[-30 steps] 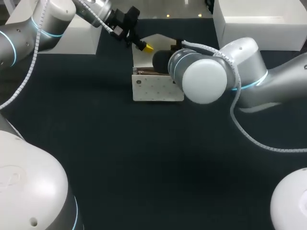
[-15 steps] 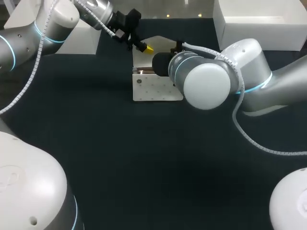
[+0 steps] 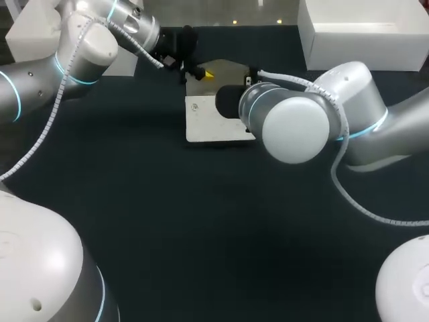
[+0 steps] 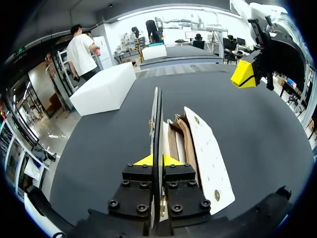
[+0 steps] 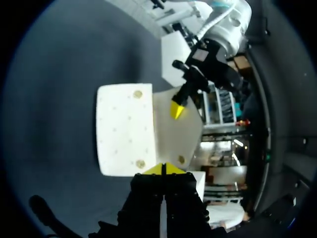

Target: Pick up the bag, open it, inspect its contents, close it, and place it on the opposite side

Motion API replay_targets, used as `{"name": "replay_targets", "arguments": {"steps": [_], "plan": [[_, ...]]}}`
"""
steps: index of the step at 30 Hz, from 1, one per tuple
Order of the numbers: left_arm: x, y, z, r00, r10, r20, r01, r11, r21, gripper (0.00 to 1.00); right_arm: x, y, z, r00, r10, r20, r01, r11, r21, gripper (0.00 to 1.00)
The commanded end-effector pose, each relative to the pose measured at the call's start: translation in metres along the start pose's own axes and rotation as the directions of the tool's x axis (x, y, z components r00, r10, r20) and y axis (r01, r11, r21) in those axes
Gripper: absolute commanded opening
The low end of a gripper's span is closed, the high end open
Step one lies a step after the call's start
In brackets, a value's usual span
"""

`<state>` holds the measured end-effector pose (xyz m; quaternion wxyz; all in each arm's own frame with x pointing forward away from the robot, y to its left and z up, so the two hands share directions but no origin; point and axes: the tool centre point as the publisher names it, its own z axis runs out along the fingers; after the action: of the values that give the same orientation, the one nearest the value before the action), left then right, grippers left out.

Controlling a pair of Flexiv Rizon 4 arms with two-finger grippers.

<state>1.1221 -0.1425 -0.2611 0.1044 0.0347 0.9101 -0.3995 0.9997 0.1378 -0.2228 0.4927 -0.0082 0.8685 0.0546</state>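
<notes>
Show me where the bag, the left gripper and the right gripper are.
bag (image 3: 208, 125): head view, on its white panel.
left gripper (image 4: 157, 160): left wrist view, between its yellow tips.
right gripper (image 5: 162, 169): right wrist view, between its yellow tips.

Robotics lab: two white arms (image 3: 295, 127) over a dark table (image 3: 201, 221)

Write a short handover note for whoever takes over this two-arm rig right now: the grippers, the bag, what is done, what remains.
Bag: on the table, far middle, mouth open, brown compartments showing.
Left gripper: shut on the flap, which runs edge-on between its tips.
Right gripper: shut and empty, close to the bag; in the left wrist view it looks clear of it.
Done: bag opened.
Left: finish inspecting the contents, close the flap, set the bag on the opposite side.
</notes>
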Motion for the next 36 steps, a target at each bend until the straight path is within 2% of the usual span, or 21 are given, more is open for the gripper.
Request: {"name": "replay_targets", "arguments": {"steps": [1,6,11,13,27,36], "plan": [[0.005,0.009,0.007,0.997,0.021,0.068,-0.021,1.0,0.003,0.0,0.012,-0.004,-0.002,0.996,-0.002,0.084,0.003,1.0,-0.013,0.0],[0.004,0.017,0.014,0.991,0.079,0.109,-0.077,0.997,-0.023,0.0,0.025,-0.003,0.002,0.998,0.006,0.06,-0.005,1.0,-0.018,0.0],[0.002,0.025,0.019,0.984,0.12,0.131,-0.12,0.993,-0.007,0.0,0.037,0.0,0.006,0.999,0.035,0.013,-0.034,0.999,-0.032,0.0],[0.0,0.027,0.02,0.984,0.121,0.131,-0.121,0.993,-0.007,0.0,0.031,-0.008,0.012,0.999,0.033,0.017,-0.033,0.999,-0.003,0.0],[0.0,0.027,0.02,0.984,0.121,0.131,-0.121,0.993,-0.007,0.0,0.031,-0.008,0.012,0.999,0.033,0.017,-0.033,0.999,-0.003,0.0],[-0.009,0.038,0.031,0.96,0.231,0.155,-0.231,0.973,-0.018,0.0,0.066,-0.001,0.012,1.0,0.031,0.001,-0.031,0.999,0.02,0.0]]}}
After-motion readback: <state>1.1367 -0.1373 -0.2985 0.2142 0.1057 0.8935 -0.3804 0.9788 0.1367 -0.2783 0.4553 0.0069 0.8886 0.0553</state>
